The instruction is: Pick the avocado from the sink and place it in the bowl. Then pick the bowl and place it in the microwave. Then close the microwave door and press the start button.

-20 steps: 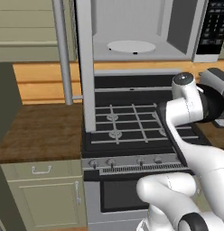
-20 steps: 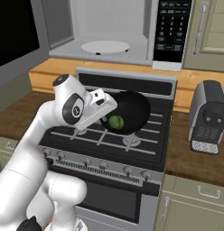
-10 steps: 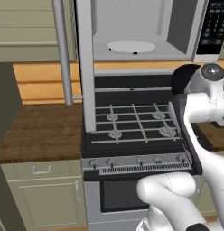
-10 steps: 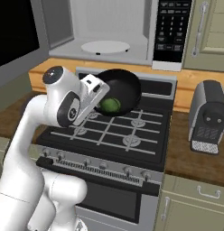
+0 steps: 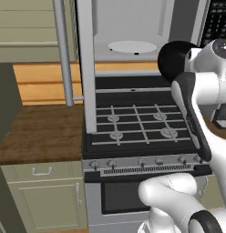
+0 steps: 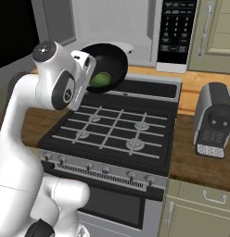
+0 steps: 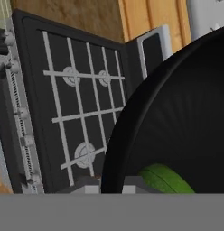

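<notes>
Your microwave door (image 5: 85,68) stands swung open at left, the turntable plate (image 5: 131,46) exposed inside the microwave (image 6: 135,28). Your gripper (image 6: 86,74) is clamped on the bowl (image 6: 105,65), held tilted above the stove (image 6: 114,129), with the avocado (image 6: 100,80) lying inside it.

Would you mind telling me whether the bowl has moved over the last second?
Yes. In the right base view the bowl has risen from just above the stove grates towards the microwave opening, carrying the avocado.
</notes>
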Motion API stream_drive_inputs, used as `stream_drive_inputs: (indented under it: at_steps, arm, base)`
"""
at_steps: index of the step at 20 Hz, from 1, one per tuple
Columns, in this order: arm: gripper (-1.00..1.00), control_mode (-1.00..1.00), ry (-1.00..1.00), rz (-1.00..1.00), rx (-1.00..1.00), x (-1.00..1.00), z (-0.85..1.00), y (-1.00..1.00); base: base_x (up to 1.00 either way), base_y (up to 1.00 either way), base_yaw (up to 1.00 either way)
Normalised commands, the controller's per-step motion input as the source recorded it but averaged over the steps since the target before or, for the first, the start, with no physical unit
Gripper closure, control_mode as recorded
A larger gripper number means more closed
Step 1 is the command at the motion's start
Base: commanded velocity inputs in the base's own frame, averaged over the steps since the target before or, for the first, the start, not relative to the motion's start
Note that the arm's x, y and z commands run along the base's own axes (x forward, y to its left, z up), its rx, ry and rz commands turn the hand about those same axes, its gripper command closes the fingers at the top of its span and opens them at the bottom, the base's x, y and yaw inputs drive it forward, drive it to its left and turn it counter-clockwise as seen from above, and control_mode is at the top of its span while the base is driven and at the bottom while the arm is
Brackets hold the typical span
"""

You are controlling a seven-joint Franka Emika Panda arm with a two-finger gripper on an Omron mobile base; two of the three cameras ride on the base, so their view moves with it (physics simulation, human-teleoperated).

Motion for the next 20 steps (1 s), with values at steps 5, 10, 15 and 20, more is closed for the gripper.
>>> stream_drive_inputs:
  at_steps: [5, 10, 15, 20]
  arm:
    - [1.0, -1.0, 0.06, 0.13, -0.01, 0.7, -0.04, 0.39]
    - [1.0, -1.0, 0.02, 0.11, 0.0, 0.74, -0.02, 0.05]
    - [1.0, -1.0, 0.0, 0.03, -0.04, 0.62, 0.0, 0.04]
    - [1.0, -1.0, 0.01, 0.0, -0.03, 0.15, -0.02, 0.05]
  base:
    - [0.0, 0.0, 0.0]
    - [0.0, 0.0, 0.0]
    - [0.0, 0.0, 0.0]
    - [0.0, 0.0, 0.0]
